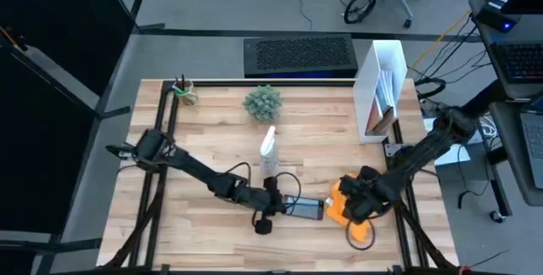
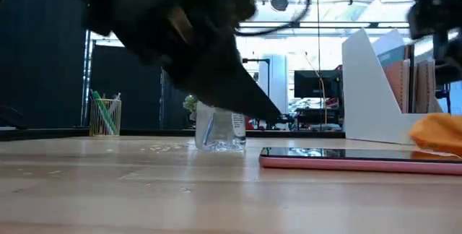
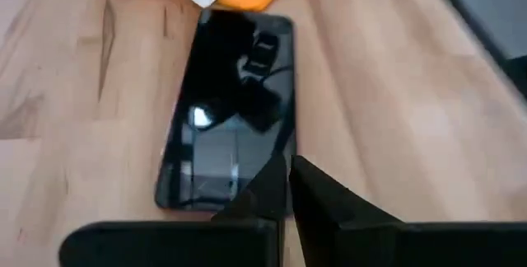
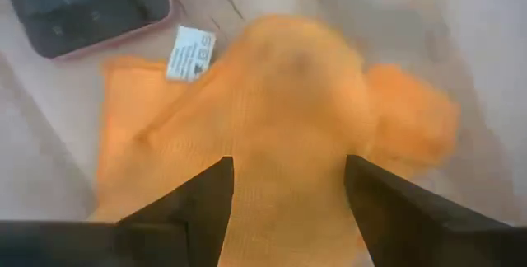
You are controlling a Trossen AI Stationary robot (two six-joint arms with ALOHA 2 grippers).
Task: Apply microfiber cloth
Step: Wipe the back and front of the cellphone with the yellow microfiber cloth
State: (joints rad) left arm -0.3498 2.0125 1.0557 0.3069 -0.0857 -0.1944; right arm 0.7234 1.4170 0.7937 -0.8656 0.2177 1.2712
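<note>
Cloth work appears barely begun: the microfiber cloth [image 1: 341, 207] lies bunched at the lower right of the overhead frame, its near edge just beside the end of the dark phone [image 1: 303, 208], whose screen remains uncovered. From the right wrist camera, the right gripper [image 4: 288, 186] has its fingers spread on either side of a raised hump of orange fabric, seemingly poised to pinch it, not yet closed. At lower centre of the overhead frame, the left gripper [image 3: 288, 186] sits with fingers pressed together at the phone's opposite end, perhaps steadying it. A spray bottle [image 1: 269, 150] stands just behind on the wooden surface [image 1: 212, 122]. Grasping the cloth and wiping the screen are seemingly left to do.
</note>
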